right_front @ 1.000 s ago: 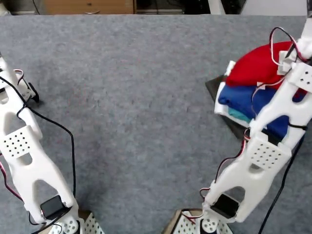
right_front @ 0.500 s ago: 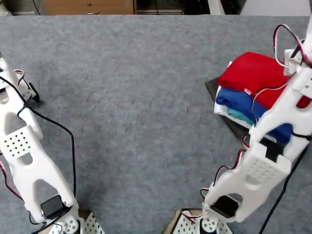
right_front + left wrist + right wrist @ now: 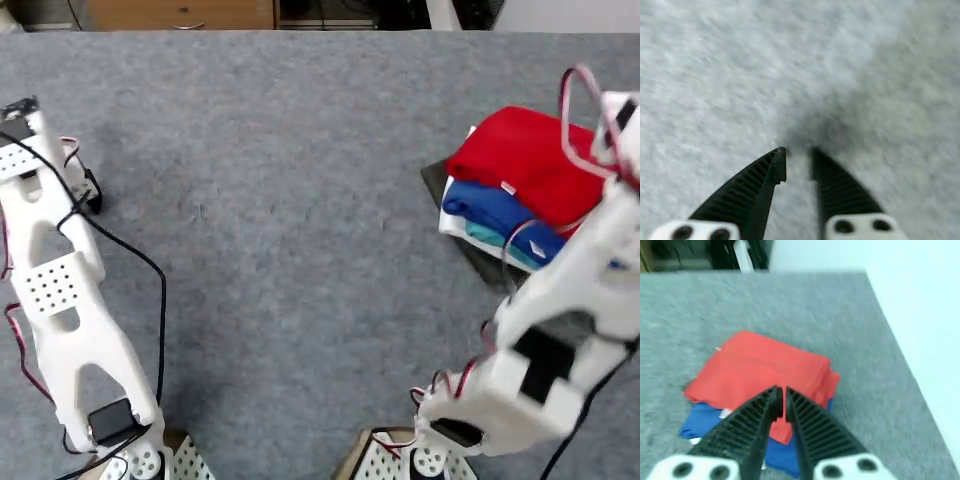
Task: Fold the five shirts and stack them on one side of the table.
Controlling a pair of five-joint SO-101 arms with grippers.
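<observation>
The right arm (image 3: 560,340) has lifted back off the pile (image 3: 500,215), so the red shirt (image 3: 525,155) on top now lies uncovered above the blue shirt (image 3: 490,212), at the right side of the tabletop (image 3: 300,200). The left arm (image 3: 60,300) has shifted slightly inward. The right hand (image 3: 781,392) hangs above the red shirt, clenched on nothing. The left hand (image 3: 797,155), its fingers slightly parted and empty, is close over bare tabletop.

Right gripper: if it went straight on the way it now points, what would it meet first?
Most likely the red shirt: the right gripper points down at its folded top, with nothing in between. The gap between them is hard to judge.
</observation>
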